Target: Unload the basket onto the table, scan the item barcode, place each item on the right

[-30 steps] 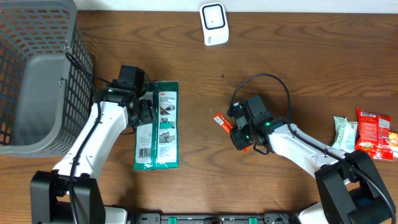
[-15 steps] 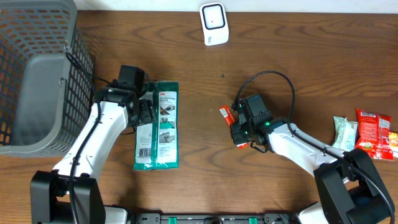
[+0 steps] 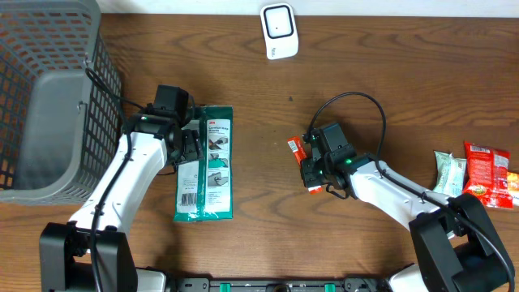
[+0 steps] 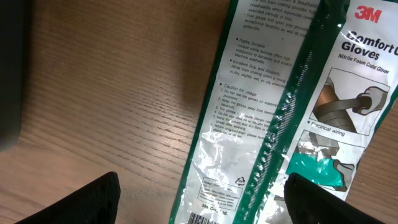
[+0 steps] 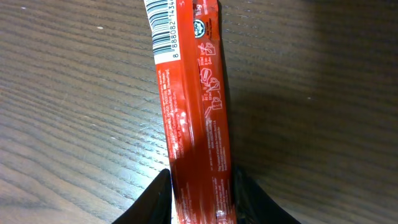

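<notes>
Right gripper [image 5: 202, 199]: jaws nearly closed, clamping near end of slim red foil sachet [image 5: 189, 112]; barcode end protrudes. Sachet mid-table, right of green plastic glove packet [image 4: 273, 112]. Left gripper [image 4: 205, 202]: wide open, gripping nothing, over packet.

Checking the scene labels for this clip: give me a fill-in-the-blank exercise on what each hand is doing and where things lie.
The right hand is shut on a ____ packet bearing a barcode. The left hand is open above a pack of 3M ____. The wire basket stands on the robot's ____ side.
Missing: red; gloves; left.
</notes>
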Tool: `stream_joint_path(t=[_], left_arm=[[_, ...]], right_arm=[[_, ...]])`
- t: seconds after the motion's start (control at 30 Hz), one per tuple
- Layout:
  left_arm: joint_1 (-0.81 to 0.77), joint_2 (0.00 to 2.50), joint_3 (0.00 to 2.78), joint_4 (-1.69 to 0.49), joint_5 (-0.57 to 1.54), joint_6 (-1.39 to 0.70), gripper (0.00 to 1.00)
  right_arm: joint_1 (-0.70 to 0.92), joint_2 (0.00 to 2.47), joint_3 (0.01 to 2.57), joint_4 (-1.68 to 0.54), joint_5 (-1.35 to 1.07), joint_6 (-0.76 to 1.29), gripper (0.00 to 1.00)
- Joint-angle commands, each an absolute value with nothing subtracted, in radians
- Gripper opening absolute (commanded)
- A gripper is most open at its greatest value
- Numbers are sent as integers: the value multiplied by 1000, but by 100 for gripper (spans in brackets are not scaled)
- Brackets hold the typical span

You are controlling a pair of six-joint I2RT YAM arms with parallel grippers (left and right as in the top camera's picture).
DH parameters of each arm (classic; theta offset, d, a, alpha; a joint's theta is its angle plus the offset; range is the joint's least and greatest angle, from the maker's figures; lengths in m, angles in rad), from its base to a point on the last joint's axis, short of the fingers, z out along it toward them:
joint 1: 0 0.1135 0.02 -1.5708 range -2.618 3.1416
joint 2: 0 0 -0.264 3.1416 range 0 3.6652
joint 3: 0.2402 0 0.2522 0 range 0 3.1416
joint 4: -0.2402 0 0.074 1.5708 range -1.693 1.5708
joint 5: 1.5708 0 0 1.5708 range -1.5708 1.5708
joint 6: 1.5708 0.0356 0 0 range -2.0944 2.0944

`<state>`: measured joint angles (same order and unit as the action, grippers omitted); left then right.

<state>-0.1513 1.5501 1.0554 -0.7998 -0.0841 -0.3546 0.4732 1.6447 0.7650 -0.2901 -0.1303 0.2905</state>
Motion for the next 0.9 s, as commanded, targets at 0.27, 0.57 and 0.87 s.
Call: stream_joint_path(t=[0.27, 0.57, 0.87], left_arm=[[-145, 1543, 1070, -800, -90, -350, 85], [-145, 1543, 1070, -800, -90, -350, 85], [-145, 1543, 1070, -800, -90, -350, 85]], right_arm=[[473, 1655, 768, -217, -125, 460, 22], [472, 1643, 772, -224, -124, 443, 34], [480, 1470, 889, -438, -79, 326, 46]])
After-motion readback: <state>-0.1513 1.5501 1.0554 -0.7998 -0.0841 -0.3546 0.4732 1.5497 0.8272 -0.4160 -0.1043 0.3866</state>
